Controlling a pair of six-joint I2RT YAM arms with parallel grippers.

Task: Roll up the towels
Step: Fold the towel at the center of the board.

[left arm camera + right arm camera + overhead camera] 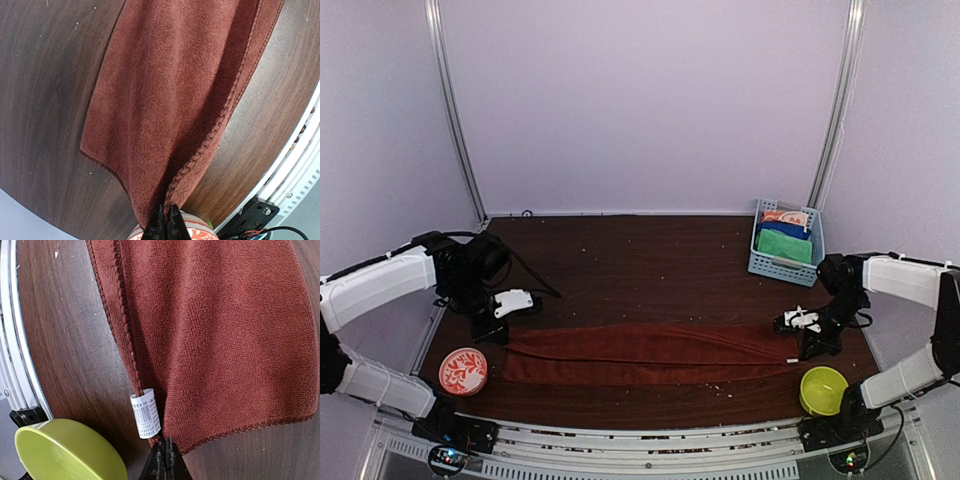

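Observation:
The rust-red towel (640, 355) lies stretched out as a long strip across the front of the table, doubled over lengthwise. My left gripper (492, 332) is shut on its left end, and in the left wrist view the fingertips (167, 214) pinch the hemmed edge of the towel (170, 90). At the right end my right gripper (812, 348) is shut on the towel (220, 330), its tips (165, 446) pinching the corner beside a white label (146, 413). A green towel (785, 245) lies folded in the basket.
A blue-grey basket (760, 262) holding folded cloths stands at the back right. An orange patterned bowl (463, 371) sits by the left gripper, and a lime-green bowl (823, 390) by the right one. The table's front rail (650, 440) runs just below the towel.

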